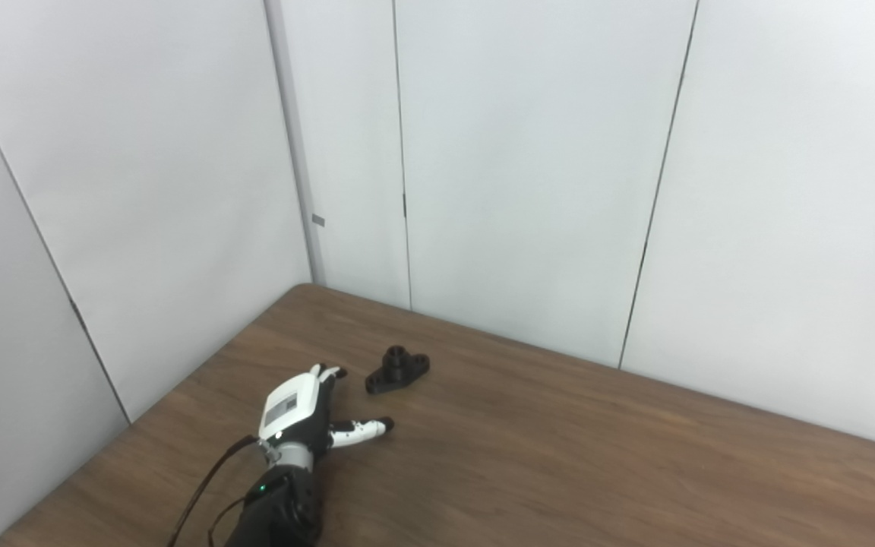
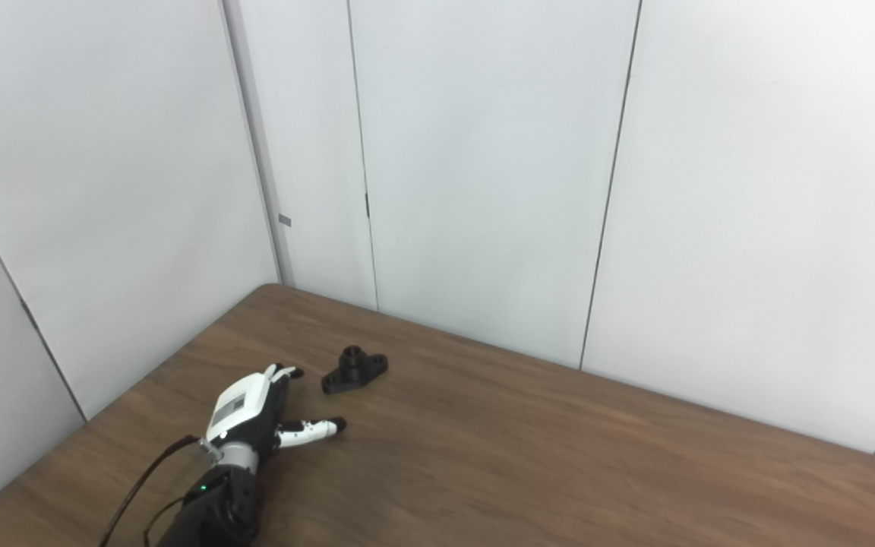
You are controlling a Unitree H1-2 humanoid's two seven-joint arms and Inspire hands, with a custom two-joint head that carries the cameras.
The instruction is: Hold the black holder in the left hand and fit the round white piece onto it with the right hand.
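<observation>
The black holder (image 1: 398, 369) lies on the brown table (image 1: 559, 456) near its far left corner, a flat flanged base with a short round boss on top. My left hand (image 1: 302, 410) rests low over the table just left of and nearer than the holder, a small gap between them. Its fingers (image 1: 327, 372) stretch toward the holder and its thumb (image 1: 361, 430) sticks out to the right; the hand is open and holds nothing. The same holder (image 2: 355, 369) and left hand (image 2: 251, 414) show in the right eye view. No round white piece and no right hand appear in either view.
White wall panels (image 1: 521, 167) stand close behind the table's far edge and along its left side, meeting in a corner behind the holder. A dark cable (image 1: 206, 479) runs along my left forearm.
</observation>
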